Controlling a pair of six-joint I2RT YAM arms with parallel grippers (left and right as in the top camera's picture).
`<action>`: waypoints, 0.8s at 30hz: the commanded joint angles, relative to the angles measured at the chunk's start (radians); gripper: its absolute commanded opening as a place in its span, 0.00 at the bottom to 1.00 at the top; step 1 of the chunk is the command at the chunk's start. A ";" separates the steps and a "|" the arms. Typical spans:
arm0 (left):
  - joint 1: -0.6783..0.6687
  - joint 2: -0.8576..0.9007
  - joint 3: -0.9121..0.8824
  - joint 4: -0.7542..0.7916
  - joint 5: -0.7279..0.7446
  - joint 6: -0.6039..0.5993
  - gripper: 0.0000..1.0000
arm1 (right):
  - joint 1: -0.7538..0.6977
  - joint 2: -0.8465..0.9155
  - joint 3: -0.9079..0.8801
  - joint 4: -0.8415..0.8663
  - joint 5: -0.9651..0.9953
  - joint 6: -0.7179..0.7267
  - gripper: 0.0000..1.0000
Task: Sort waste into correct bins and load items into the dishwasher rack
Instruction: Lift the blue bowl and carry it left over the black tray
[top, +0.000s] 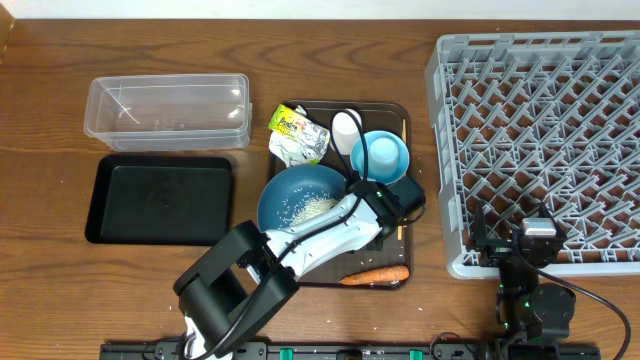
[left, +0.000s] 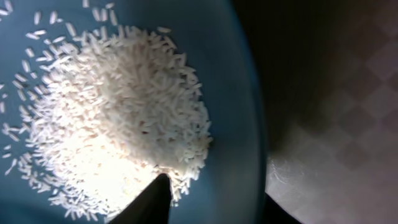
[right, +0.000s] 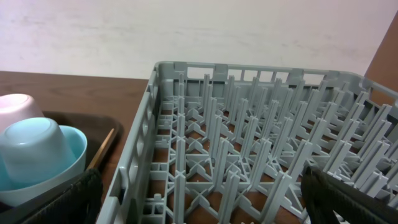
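The dark-blue dish (top: 290, 190) lies on the brown serving tray and holds a heap of white rice (top: 315, 208). My left gripper (top: 372, 203) is at its right rim. In the left wrist view its fingers (left: 214, 199) straddle the dish's rim (left: 249, 124), one finger touching the rice (left: 112, 106), and look shut on it. The wrapper (top: 298, 135), white cup (top: 346, 128), light-blue bowl (top: 380, 156), chopsticks (top: 403, 128) and carrot (top: 375, 275) lie on the same tray. My right gripper (top: 525, 240) is open and empty over the grey rack's (top: 540, 120) front edge.
The clear box (top: 165, 110) and black tray (top: 160, 200) lie left of the brown serving tray (top: 400, 108). The right wrist view shows the open gripper (right: 199, 202), rack pegs (right: 249, 143), bowl (right: 68, 158), cup (right: 18, 102) and a chopstick (right: 102, 146).
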 joint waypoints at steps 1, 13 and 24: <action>0.005 0.008 -0.001 -0.010 -0.025 0.002 0.28 | 0.018 -0.006 -0.002 -0.005 0.010 -0.013 0.99; 0.005 -0.036 0.008 -0.019 -0.025 0.040 0.07 | 0.018 -0.006 -0.002 -0.005 0.010 -0.013 0.99; 0.005 -0.139 0.021 -0.070 -0.052 0.075 0.06 | 0.018 -0.006 -0.002 -0.005 0.010 -0.013 0.99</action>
